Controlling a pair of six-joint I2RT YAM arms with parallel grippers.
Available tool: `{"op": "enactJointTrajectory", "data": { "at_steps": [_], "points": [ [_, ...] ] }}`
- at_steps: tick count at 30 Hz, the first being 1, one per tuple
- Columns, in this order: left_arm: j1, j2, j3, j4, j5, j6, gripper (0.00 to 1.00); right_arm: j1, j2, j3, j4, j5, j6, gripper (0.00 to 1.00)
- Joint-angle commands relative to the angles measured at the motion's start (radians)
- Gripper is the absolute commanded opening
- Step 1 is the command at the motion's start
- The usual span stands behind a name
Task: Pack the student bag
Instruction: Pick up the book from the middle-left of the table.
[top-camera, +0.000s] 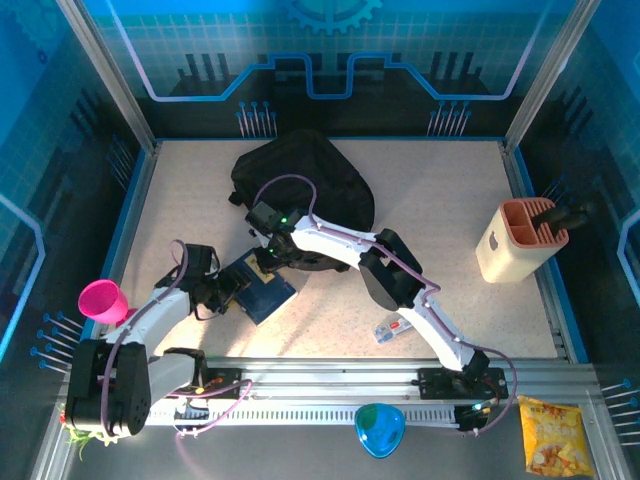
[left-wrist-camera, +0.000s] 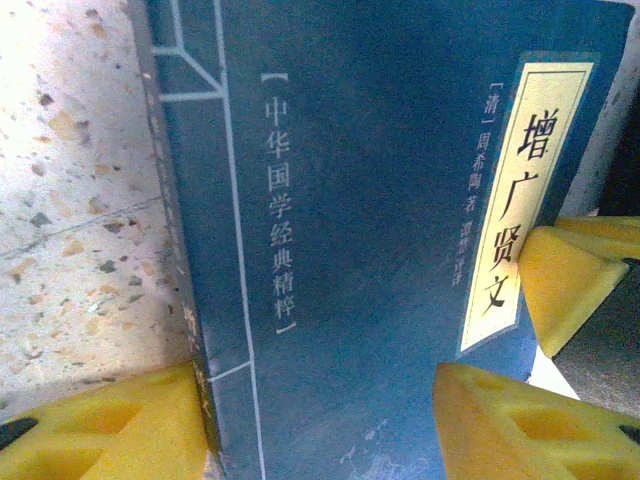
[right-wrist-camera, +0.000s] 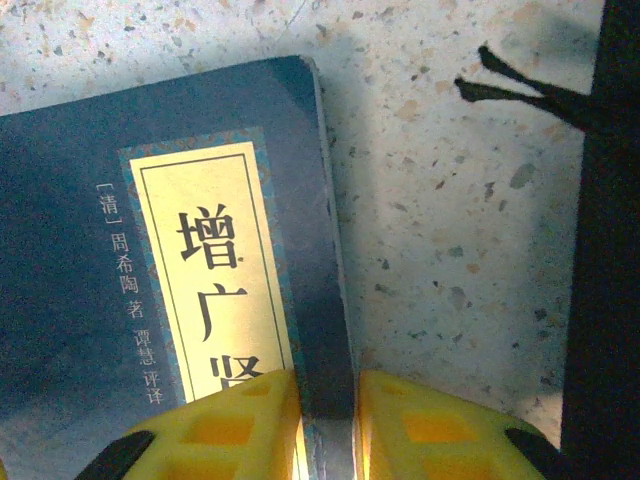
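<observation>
Overhead, the student bag (top-camera: 300, 185), a rounded black fabric backpack, lay toward the back of the speckled counter (top-camera: 450, 180), near the middle. Just in front of it a dark blue book (top-camera: 268, 292) with Chinese lettering sat at an angle, and both arms met over it.

The right jaws were closed on the book's edge. In the right wrist view, two yellow fingers (right-wrist-camera: 230, 425) pinched the thin side of the book (right-wrist-camera: 150, 250) between them, next to its yellow title strip.

The left jaws stood open over the same book (left-wrist-camera: 370, 250). One yellow finger (left-wrist-camera: 110, 430) sat at the spine side and the other was above the cover; whether either pressed on it could not be told. A third yellow finger (left-wrist-camera: 565, 285), belonging to the right arm, showed at the book's opposite edge.

A pink cup (top-camera: 103, 300) stood at the counter's left edge. A beige holder (top-camera: 500, 255) with orange compartments stood at the right. A small white packet (top-camera: 392, 328) lay beside the right arm. A blue dish (top-camera: 380, 428) rested at the front rail, and a yellow snack bag (top-camera: 553, 435) lay in the front right corner.
</observation>
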Motion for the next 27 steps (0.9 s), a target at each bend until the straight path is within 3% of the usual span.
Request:
{"op": "enactJointTrajectory", "data": {
  "at_steps": [1, 10, 21, 27],
  "points": [
    [0.011, -0.011, 0.007, 0.067, 0.061, 0.035, 0.55, -0.017, 0.094, -0.047, -0.101, 0.035, 0.004, 0.24],
    [0.012, -0.125, -0.009, 0.129, 0.106, 0.031, 0.42, -0.021, 0.088, -0.052, -0.094, 0.025, 0.007, 0.24],
    [0.012, -0.016, -0.012, 0.251, 0.168, -0.019, 0.3, -0.032, 0.043, -0.093, -0.03, -0.059, 0.016, 0.25],
    [0.012, -0.062, 0.041, 0.14, 0.039, -0.002, 0.08, -0.044, -0.055, -0.091, -0.004, -0.091, 0.013, 0.3]
  ]
}}
